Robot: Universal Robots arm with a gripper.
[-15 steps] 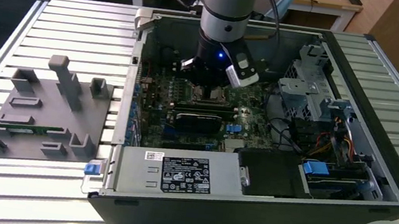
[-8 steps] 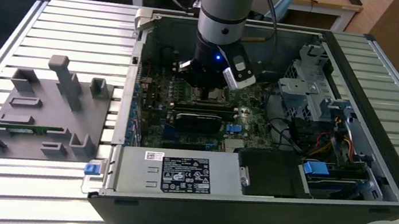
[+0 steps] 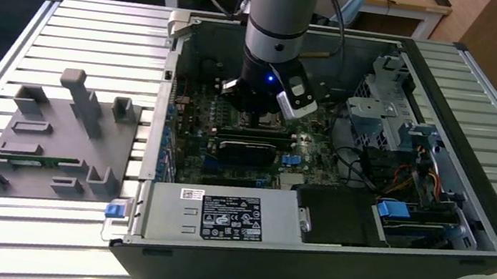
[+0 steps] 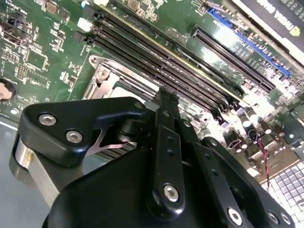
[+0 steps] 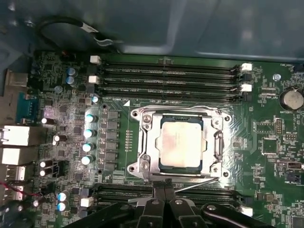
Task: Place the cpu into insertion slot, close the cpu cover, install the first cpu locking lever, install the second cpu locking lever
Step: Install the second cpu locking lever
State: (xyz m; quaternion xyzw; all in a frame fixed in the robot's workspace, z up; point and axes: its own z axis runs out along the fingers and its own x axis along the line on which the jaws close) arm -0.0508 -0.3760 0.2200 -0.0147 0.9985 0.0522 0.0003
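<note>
silvery-grey cpu [image 5: 181, 144] sits seated in the insertion slot [image 5: 164, 168], framed by the closed cpu cover [image 5: 148, 142]. the claw [image 5: 164, 195] hangs just beside the cover's edge, fingertips [image 5: 156, 192] pressed together, grasping nothing visible. black memory slots [image 5: 168, 78] flank the socket on two sides; the green motherboard [image 5: 266, 161] lies open on the others.

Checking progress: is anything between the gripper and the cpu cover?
Nothing visible. In the first wrist view the cpu lies in the insertion slot with the cpu cover framing it, and the gripper is at the cover's edge.
</note>
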